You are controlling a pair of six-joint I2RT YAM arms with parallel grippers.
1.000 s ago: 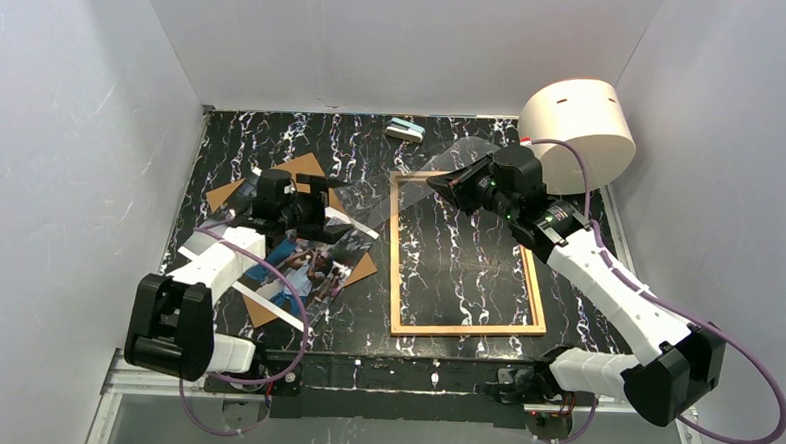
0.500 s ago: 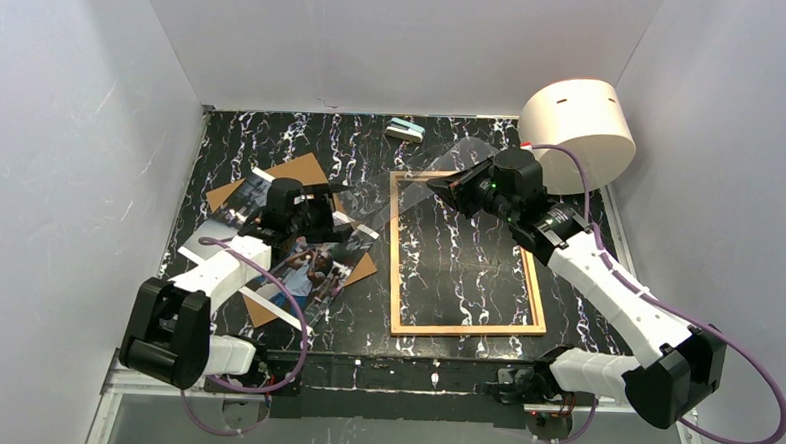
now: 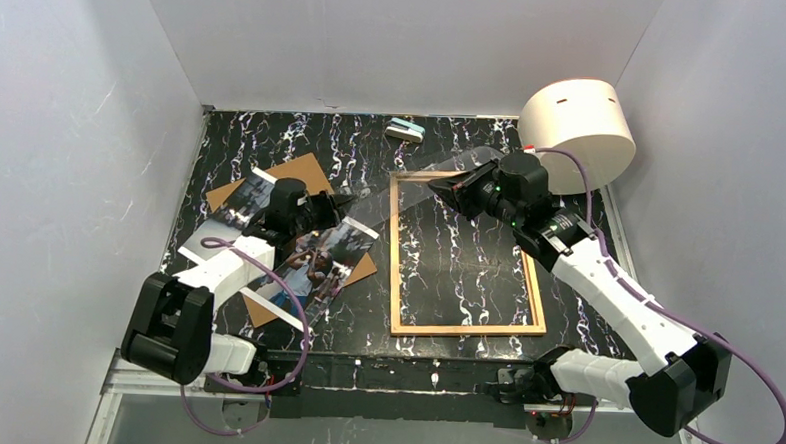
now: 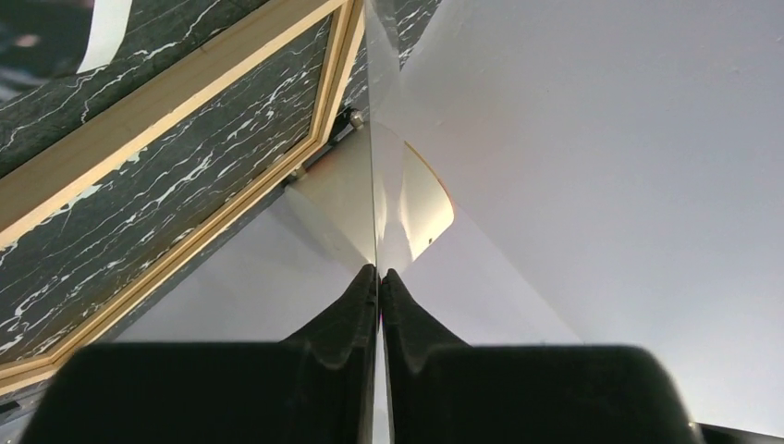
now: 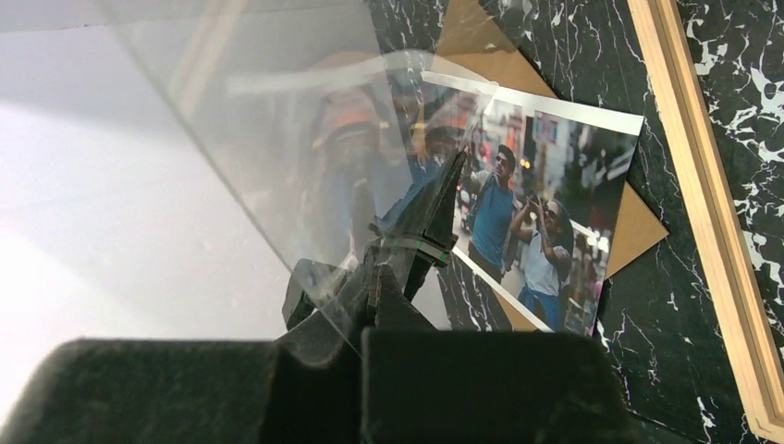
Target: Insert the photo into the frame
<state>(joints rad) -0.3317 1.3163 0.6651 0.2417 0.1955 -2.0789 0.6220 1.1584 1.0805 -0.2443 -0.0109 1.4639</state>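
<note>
The frame point(image 3: 459, 330) of thin light wood lies flat on the black marble table, and the table shows through its opening. A clear glass pane point(image 3: 416, 175) hangs tilted above the frame's far left corner. My left gripper point(image 3: 350, 195) is shut on the pane's left edge, which shows edge-on point(image 4: 374, 185) between the closed fingers point(image 4: 356, 296). My right gripper point(image 3: 441, 184) is shut on the pane's right side point(image 5: 277, 139). The photo point(image 3: 312, 269), with two people in blue, lies face up to the left of the frame, also seen in the right wrist view point(image 5: 536, 213).
A brown cardboard backing board point(image 3: 301, 168) lies under the photo. A white cylinder point(image 3: 577, 120) stands at the back right. A small blue-grey object point(image 3: 405, 130) sits by the back wall. White walls close in the table on three sides.
My left gripper shut on the pane's left edge. My right gripper kept hold of the pane and shifted slightly.
</note>
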